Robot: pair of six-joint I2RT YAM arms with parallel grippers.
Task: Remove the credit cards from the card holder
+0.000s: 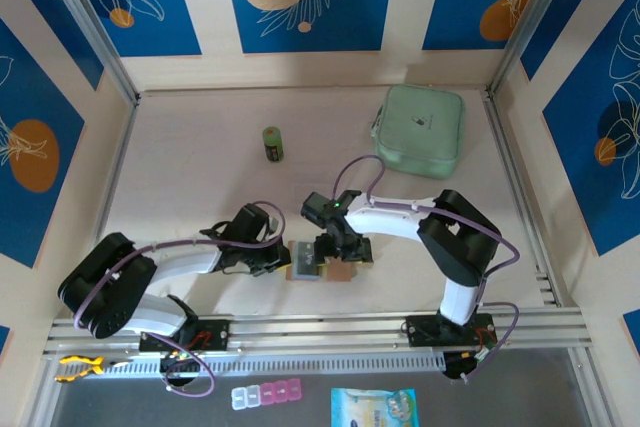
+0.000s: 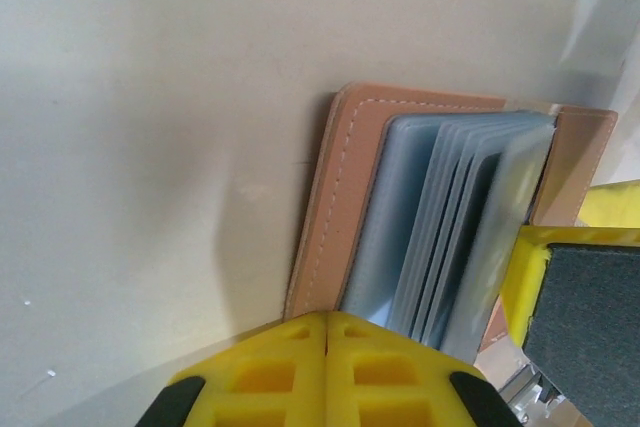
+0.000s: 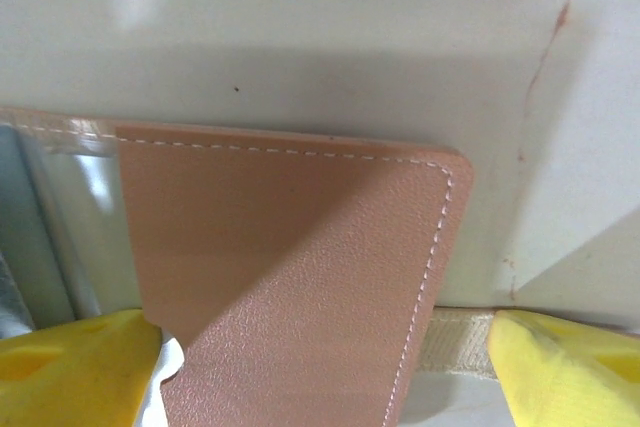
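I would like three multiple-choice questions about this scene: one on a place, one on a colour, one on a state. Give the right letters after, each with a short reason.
1. Where on the table does the green pouch lie?
A. far right
B. near left
C. near centre

2. What colour is the cover of the card holder?
A. blue
B. salmon-pink
C. black

3. In what state is the card holder?
A. snapped shut
B. folded and standing on edge
C. open, with its clear pockets fanned

Answers:
1 A: the top view shows the green pouch toward the far right corner.
2 B: both wrist views show a pink stitched cover.
3 C: the left wrist view shows the clear pockets spread apart.
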